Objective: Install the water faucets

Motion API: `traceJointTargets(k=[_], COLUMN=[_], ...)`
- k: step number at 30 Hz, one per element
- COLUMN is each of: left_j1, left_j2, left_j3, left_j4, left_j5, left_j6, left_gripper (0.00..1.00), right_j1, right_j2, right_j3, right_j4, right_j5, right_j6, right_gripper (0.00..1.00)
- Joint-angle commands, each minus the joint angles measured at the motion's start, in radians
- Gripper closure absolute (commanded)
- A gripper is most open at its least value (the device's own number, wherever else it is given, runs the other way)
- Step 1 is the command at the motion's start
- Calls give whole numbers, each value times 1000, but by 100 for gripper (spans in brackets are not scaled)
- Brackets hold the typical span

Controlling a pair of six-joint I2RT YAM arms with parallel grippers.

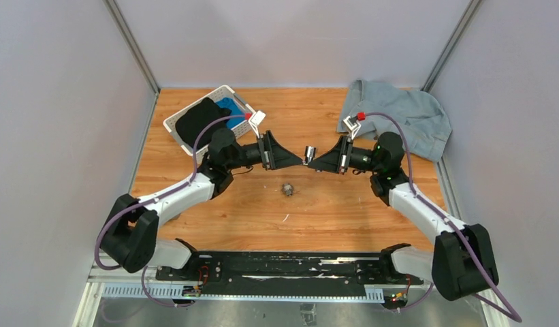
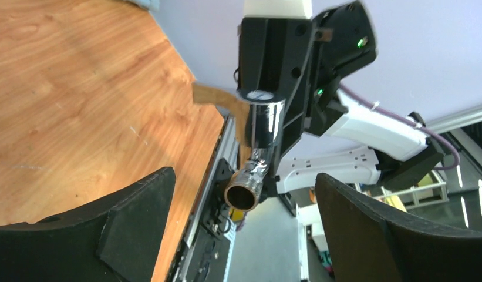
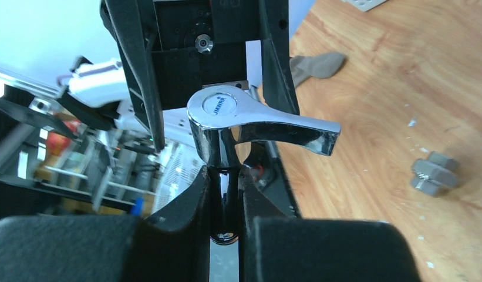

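My right gripper (image 1: pixel 314 163) is shut on the shiny silver tap (image 1: pixel 308 152) and holds it in the air above the table's middle. In the right wrist view the gripper (image 3: pixel 225 176) clamps the tap's spout, with the winged handle (image 3: pixel 268 120) above the fingers. My left gripper (image 1: pixel 300 161) faces it, open. In the left wrist view the tap's threaded end (image 2: pixel 243 197) points between the wide-apart fingers (image 2: pixel 138 205), untouched by them. The stubby grey nut-like fitting (image 1: pixel 288 189) lies loose on the wood below, and also shows in the right wrist view (image 3: pixel 435 174).
A white basket (image 1: pixel 181 119) holding black and blue cloth stands at the back left. A grey garment (image 1: pixel 399 116) lies at the back right. A black rail (image 1: pixel 283 266) runs along the near edge between the arm bases.
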Motion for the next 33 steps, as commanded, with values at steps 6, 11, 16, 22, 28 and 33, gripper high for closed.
traceJointTargets(k=[6,11,16,22,28,33], left_j1=[4,3,-36,-94,-185,-203], left_j2=[68,48,-17,-7,21,39], left_j3=[136,187,329,467,516,502], left_j4=[-87,-178,-704,-968,-1017,-931], left_j5=[153,115,-166,-389,-531,-506], left_j6=[100,157,445,490,448,394], left_gripper=[5,9,9,12,13,18], right_j1=[7,10,15,19,28,36], right_j2=[-51,-38,-48,-45,-33,-22], right_j3=[270,344,398,446,466,474], right_j4=[-755,-993,-1141,-1212,-1218,-1225], right_j5=[-105,-36,85,164,196,191], right_j6=[-589,-718,-790,-822,-826,-836], right_gripper=[100,100,100,100,100,100])
